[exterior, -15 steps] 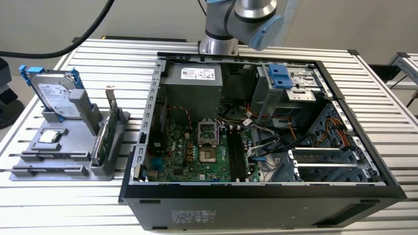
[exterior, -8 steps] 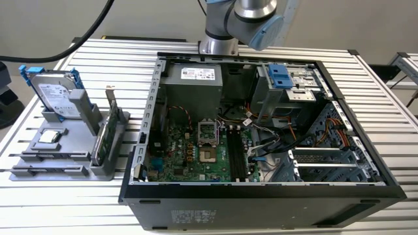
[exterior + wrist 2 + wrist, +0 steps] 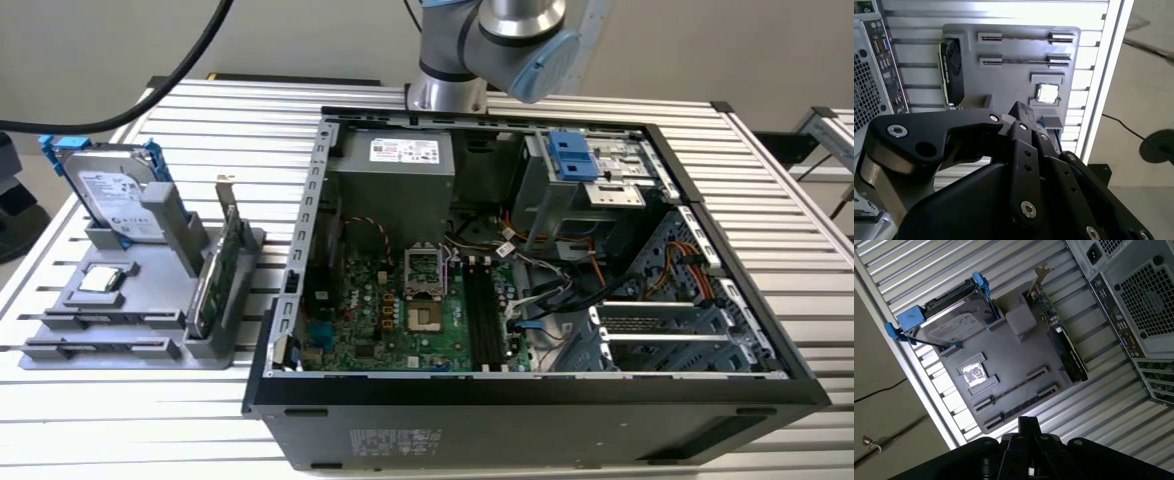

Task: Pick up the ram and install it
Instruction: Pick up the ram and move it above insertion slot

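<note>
The ram shows as a thin dark stick [image 3: 1026, 38] standing on edge between two holders of a grey parts fixture [image 3: 1004, 80]; a second like strip [image 3: 1024, 61] sits in the row beside it. The first wrist view shows the same two strips [image 3: 1010, 388] near the fixture's edge. My gripper [image 3: 1028, 422] hangs well above the fixture, its black linkage meeting in one tip, shut with nothing in it; the second wrist view shows that gripper tip [image 3: 1021, 112] over the fixture. The motherboard's black slots [image 3: 483, 320] lie bare in the open PC case [image 3: 287, 300].
On the fixture [image 3: 134, 300] stand a silver hard drive with blue rails [image 3: 114, 195], a green card with a metal bracket [image 3: 220, 265] and a small square chip [image 3: 104, 280]. The arm's base [image 3: 521, 40] is behind the case. Cables [image 3: 574, 270] cross the case interior on the slatted table [image 3: 80, 420].
</note>
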Controlling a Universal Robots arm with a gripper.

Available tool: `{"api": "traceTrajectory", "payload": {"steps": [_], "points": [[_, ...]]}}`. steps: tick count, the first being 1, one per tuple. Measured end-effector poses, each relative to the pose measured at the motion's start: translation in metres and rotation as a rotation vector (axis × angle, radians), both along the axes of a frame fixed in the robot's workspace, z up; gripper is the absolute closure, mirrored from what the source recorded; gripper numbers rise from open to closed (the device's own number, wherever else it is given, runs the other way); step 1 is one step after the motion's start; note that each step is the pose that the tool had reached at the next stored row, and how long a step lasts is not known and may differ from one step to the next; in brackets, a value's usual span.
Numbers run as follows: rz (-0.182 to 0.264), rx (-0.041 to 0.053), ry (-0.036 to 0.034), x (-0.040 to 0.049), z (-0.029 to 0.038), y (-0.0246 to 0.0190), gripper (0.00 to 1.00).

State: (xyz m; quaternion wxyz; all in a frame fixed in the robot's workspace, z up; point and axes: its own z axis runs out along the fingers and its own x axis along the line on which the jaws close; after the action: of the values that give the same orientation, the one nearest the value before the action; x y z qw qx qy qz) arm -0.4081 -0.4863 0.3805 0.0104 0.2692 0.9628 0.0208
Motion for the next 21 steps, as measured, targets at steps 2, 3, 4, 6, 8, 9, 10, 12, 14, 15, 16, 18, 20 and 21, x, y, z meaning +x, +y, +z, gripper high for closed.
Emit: {"api": "traceTrajectory", "payload": {"steps": [2,3,4,6,8,9,10,12,14,15,16,18,20,21], "points": [[-0.006,-0.0001,0.0012,0.0001,-0.0002,-0.0001,1.0],[-0.008,-0.0002,0.0019,0.0001,-0.0002,-0.0001,1.0],[-0.011,-0.0001,0.0023,0.0001,-0.0003,-0.0001,1.0],[-0.016,-0.0001,0.0034,0.0001,-0.0006,0.0,1.0],[-0.02,-0.0001,0.0045,0.0001,-0.0008,-0.0001,1.0],[-0.023,-0.0001,0.0052,0.0001,-0.0009,-0.0001,1.0],[-0.025,-0.0001,0.0058,0.0001,-0.0009,-0.0001,1.0],[-0.029,-0.0002,0.0071,0.0001,-0.0011,0.0,1.0],[-0.033,-0.0002,0.0084,0.0001,-0.0012,-0.0001,1.0],[-0.035,-0.0001,0.009,0.0001,-0.0013,0.0,1.0],[-0.037,-0.0001,0.0096,0.0001,-0.0014,0.0,1.0],[-0.041,-0.0001,0.0108,0.0001,-0.0015,0.0,1.0],[-0.045,-0.0002,0.0119,0.0001,-0.0017,-0.0001,1.0],[-0.047,-0.0001,0.0124,0.0001,-0.0018,-0.0001,1.0]]}}
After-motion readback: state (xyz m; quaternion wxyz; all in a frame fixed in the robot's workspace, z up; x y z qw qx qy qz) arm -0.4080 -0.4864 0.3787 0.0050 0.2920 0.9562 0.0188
